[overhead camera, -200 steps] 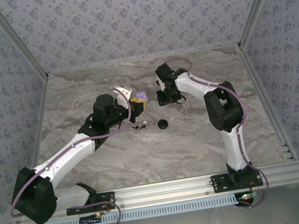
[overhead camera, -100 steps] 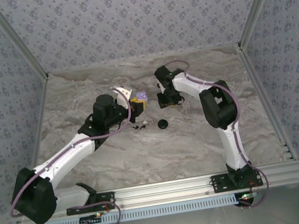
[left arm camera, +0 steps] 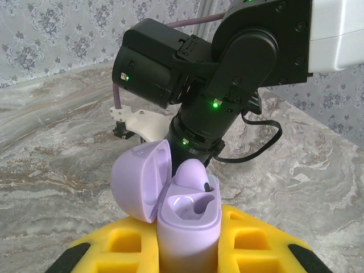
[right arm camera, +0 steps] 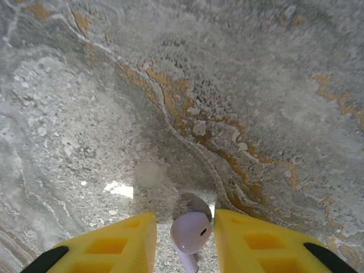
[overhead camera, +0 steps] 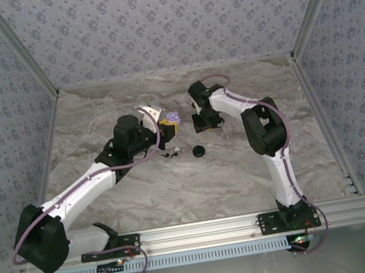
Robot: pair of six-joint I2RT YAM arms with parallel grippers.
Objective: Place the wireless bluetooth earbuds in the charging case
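Observation:
My left gripper [left arm camera: 187, 250] holds the lilac charging case [left arm camera: 186, 224] upright between its yellow fingers [left arm camera: 259, 244], its lid [left arm camera: 139, 179] swung open to the left. One earbud [left arm camera: 191, 172] sits in the far slot and the near slot is hollow. In the top view the case [overhead camera: 173, 117] hangs just left of my right gripper [overhead camera: 203, 125]. In the right wrist view the right gripper [right arm camera: 185, 220] points down at the marble table. Its jaws are apart around the second lilac earbud [right arm camera: 191, 230], which lies on the table close to the right finger [right arm camera: 250, 239].
A black round disc [overhead camera: 199, 151] lies on the table in front of both grippers, with a few small dark and white bits [overhead camera: 170, 155] to its left. The right arm's black wrist [left arm camera: 210, 96] looms right behind the case. Cage walls ring the table.
The right arm has drawn its elbow inward and its gripper has sunk slightly toward the table. The left arm and the case have not moved.

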